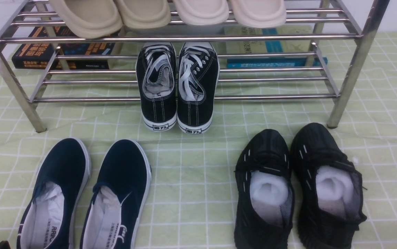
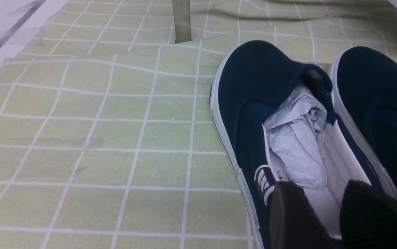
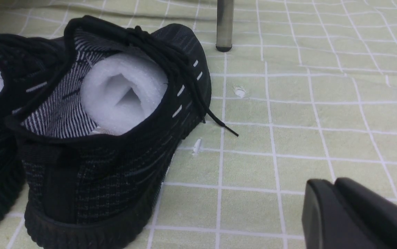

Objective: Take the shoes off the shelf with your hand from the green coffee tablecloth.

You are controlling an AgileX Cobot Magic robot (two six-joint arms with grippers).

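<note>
**Inspector:** State of your tools, left first.

**Operator:** My left gripper (image 2: 323, 193) has its fingers (image 2: 288, 214) apart, with shoe lining showing between them; it holds nothing; it sits above the heel opening of a navy slip-on (image 2: 253, 90); I cannot tell whether it touches the shoe; in the front view only its tips show at the lower left corner.

**Inspector:** And the right?

**Operator:** My right gripper (image 3: 335, 186) has its fingers together; no gap shows and nothing is between them; it is over bare cloth (image 3: 288, 131), near the outer side of the right-hand black shoe and apart from it.

**Inspector:** Location of the shoes?

**Operator:** The shoes (image 1: 267, 155) are off the shelf (image 1: 184, 38); they stand on the cloth in front of its right half, side by side and touching, toes toward the shelf; white stuffing fills both; a lace end trails onto the cloth; the shelf's right front leg (image 3: 224, 24) stands just beyond the toe of the right-hand shoe.

**Inspector:** Other items?

**Operator:** Black lace-ups (image 1: 177, 86) on the lower tier, heels overhanging the front bar; pale slippers (image 1: 143, 14) on the upper tier; books (image 1: 63, 52) behind the lower tier; the slip-on pair on the cloth at front left.
</note>
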